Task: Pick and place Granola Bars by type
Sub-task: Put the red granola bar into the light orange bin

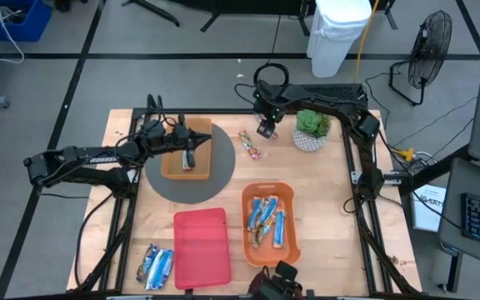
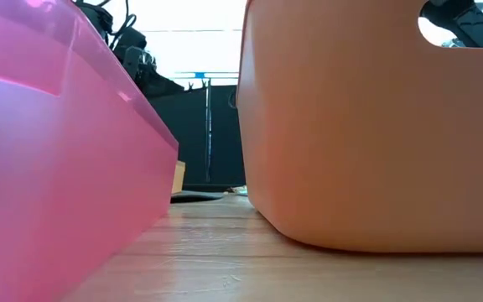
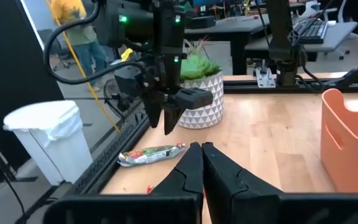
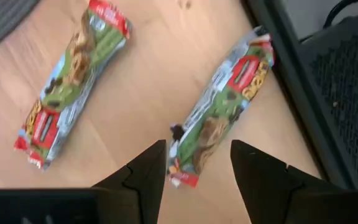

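— Nearest item? Right gripper (image 4: 194, 163), fingers parted, nothing held, poised above two green-and-red granola bars (image 4: 224, 106) lying on the bare table beside the potted plant (image 1: 312, 130).

— Left gripper (image 1: 190, 155)? Clenched shut, empty, over the brown tray (image 1: 172, 163) left of that plant.

— Other bars? Blue ones in the orange tray (image 1: 287, 200), nearer the front than the plant; silvery ones (image 1: 157, 266) beside the red tray (image 1: 201, 247).
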Tool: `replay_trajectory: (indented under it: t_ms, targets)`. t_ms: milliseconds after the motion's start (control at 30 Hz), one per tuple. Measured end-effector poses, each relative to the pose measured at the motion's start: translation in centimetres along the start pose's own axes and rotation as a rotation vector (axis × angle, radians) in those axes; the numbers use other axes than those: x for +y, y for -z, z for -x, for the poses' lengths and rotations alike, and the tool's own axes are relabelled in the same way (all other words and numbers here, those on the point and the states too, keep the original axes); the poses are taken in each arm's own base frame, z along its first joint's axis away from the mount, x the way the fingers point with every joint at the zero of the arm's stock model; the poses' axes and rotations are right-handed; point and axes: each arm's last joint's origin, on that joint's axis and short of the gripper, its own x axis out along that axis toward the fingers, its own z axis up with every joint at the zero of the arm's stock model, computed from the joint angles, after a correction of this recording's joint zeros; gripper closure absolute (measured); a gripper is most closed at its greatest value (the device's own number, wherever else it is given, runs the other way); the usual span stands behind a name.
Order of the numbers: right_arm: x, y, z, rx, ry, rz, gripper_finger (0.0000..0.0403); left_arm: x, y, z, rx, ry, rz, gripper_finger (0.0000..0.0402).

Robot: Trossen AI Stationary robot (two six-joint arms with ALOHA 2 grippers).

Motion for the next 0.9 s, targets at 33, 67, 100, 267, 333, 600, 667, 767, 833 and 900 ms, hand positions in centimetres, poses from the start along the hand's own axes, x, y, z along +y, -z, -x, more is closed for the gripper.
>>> replay_trajectory:
  t_ms: [33,67,100,267,333,600,667,767,833,900]
  targets:
    - [0.0,0.1,-0.1,0.008,-0.003,0.001,0.0232,0.0,0.0,0.0,0.001,0.001,0.006,0.0391]
    - [0.0,0.1,-0.1,0.012,-0.017,0.006,0.0232,0.0,0.0,0.0,0.002,0.001,0.008,0.0387]
    - [0.0,0.2,-0.3,0.011,-0.042,0.005,0.0232,0.0,0.0,0.0,0.002,0.003,0.008,0.0383]
    - [-0.1,0.4,-1.1,-0.022,-0.159,-0.033,0.0232,-0.1,0.0,0.0,-0.001,0.005,0.011,0.039]
    - [-0.2,0.8,-1.7,-0.017,-0.14,-0.036,0.0232,-0.1,0.0,0.0,-0.001,0.006,0.011,0.0397]
    - [-0.5,2.1,-3.2,0.043,0.038,-0.033,0.0232,-0.1,-0.2,0.0,-0.019,0.002,0.006,0.0378]
    - [-0.4,2.1,-3.2,0.052,0.049,-0.03,0.0232,-0.1,-0.2,0.0,-0.022,0.002,0.006,0.038]
    - [-0.1,2.3,-3.2,0.071,0.049,-0.021,0.0232,0.0,-0.2,0.0,-0.024,0.001,0.006,0.0393]
    - [0.1,2.4,-3.2,0.084,0.047,-0.017,0.0232,0.0,-0.2,0.0,-0.024,0.001,0.007,0.0397]
    - [0.3,2.5,-3.2,0.093,0.044,-0.011,0.0232,0.0,-0.2,0.0,-0.024,0.001,0.007,0.0393]
